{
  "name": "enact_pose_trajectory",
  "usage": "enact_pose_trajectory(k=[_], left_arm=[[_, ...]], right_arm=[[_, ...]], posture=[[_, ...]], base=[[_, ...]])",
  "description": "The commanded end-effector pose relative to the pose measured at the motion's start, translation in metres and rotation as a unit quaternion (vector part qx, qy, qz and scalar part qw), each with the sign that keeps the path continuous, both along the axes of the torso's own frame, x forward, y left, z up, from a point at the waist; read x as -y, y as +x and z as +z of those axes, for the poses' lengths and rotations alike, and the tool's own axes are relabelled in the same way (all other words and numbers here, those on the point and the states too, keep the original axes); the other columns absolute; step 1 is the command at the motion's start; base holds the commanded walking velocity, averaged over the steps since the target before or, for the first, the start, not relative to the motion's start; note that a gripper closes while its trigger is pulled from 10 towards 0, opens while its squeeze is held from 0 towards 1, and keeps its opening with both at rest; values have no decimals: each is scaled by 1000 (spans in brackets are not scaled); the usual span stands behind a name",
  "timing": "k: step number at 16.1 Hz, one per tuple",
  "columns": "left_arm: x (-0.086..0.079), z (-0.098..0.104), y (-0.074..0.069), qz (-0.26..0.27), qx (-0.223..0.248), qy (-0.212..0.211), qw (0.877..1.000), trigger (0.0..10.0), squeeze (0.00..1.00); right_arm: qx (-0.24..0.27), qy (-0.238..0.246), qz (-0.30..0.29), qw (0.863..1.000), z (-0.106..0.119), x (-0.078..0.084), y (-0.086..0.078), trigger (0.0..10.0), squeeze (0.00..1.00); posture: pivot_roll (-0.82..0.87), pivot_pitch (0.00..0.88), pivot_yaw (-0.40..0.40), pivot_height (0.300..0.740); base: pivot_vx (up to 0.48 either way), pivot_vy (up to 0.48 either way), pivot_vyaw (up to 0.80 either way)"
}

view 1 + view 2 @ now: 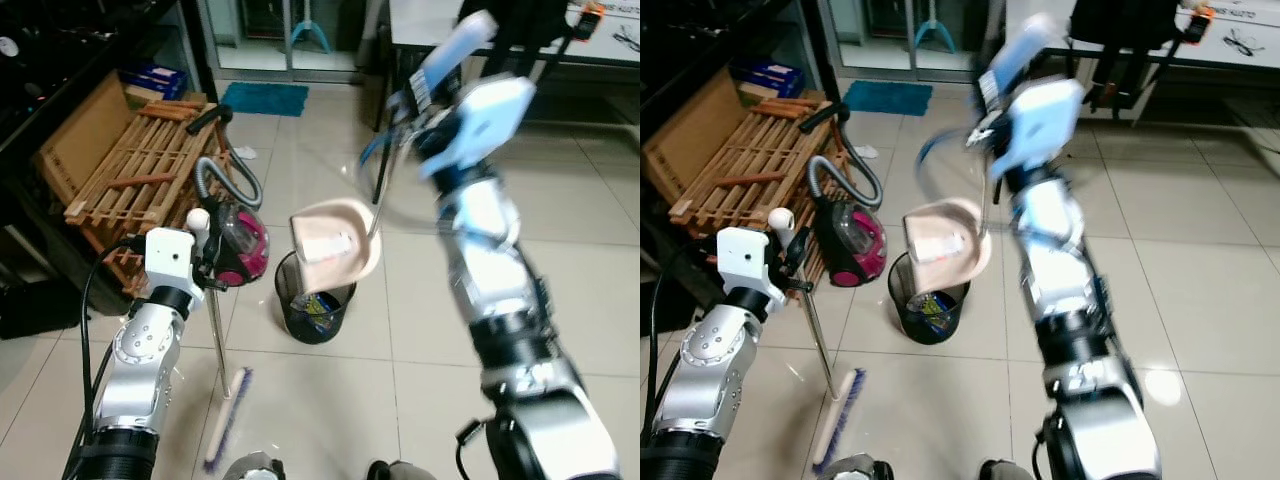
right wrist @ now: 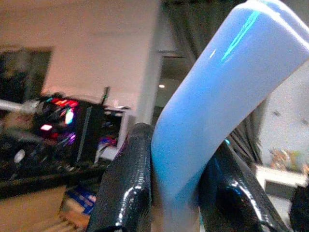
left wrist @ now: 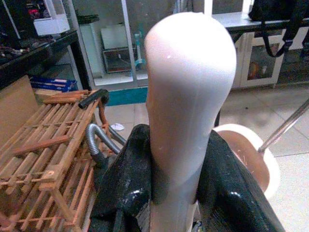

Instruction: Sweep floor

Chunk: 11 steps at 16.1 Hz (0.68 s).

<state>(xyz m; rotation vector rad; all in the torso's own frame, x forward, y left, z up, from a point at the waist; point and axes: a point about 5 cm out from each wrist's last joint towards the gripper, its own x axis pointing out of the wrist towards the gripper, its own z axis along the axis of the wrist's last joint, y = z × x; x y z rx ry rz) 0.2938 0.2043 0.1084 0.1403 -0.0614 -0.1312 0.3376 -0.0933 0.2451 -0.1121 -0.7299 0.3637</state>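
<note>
1. Setting: a room with a pale tiled floor (image 1: 330, 400). A folded wooden rack (image 1: 130, 170) leans at the robot's left, a magenta vacuum cleaner (image 1: 238, 245) stands beside it, a teal mat (image 1: 265, 98) lies farther back, and a table (image 1: 420, 25) stands at the far right.
2. Left gripper (image 3: 166, 193): its two black fingers are clamped on the white top of the broom handle (image 3: 188, 87). The thin metal shaft runs down to the broom head (image 1: 228, 415), whose purple bristles rest on the tiles just in front of the robot.
3. Right gripper (image 2: 176, 193): its fingers are closed on the light-blue grip of the dustpan handle (image 2: 212, 96), with the arm raised high.
4. Dustpan (image 1: 335, 245): the beige pan hangs from its long rod and is tilted directly over the black mesh wastebasket (image 1: 315, 300), with its open side still facing up toward the robot.
5. Wastebasket contents: coloured scraps lie inside; what they are cannot be made out.
6. Progress (judgement): the collecting stroke appears complete and the emptying step is in hand, so the task seems well advanced.
7. Remaining (judgement): finish tipping the pan, lower it, and sweep any area not covered. Apart from a small white scrap behind the vacuum cleaner's hose, no loose debris can be distinguished on the visible tiles, though motion blur limits this reading.
</note>
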Motion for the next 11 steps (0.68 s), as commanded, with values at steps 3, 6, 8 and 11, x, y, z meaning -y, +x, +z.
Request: enact_pose_trajectory(k=[3,6,8,11], left_arm=[[1,12,2,-2,28,13,1000,10000,0],[3,13,4,-7,29,15,999,10000,0],[5,14,6,-11,28,14,999,10000,0],[8,15,8,-18,26,11,999,10000,0]], right_arm=[[68,-39,29,996,-1,-18,-20,10000,0],[89,-97,64,989,-15,-34,-34,10000,0],[116,-94,38,988,-6,-29,-34,10000,0],[154,-26,-21,987,26,-4,-30,10000,0]], posture=[[-10,0,21,740],[-11,0,27,740],[-12,0,30,740],[-22,0,39,740]], base=[[0,0,0],[0,0,0],[0,0,0],[0,0,0]])
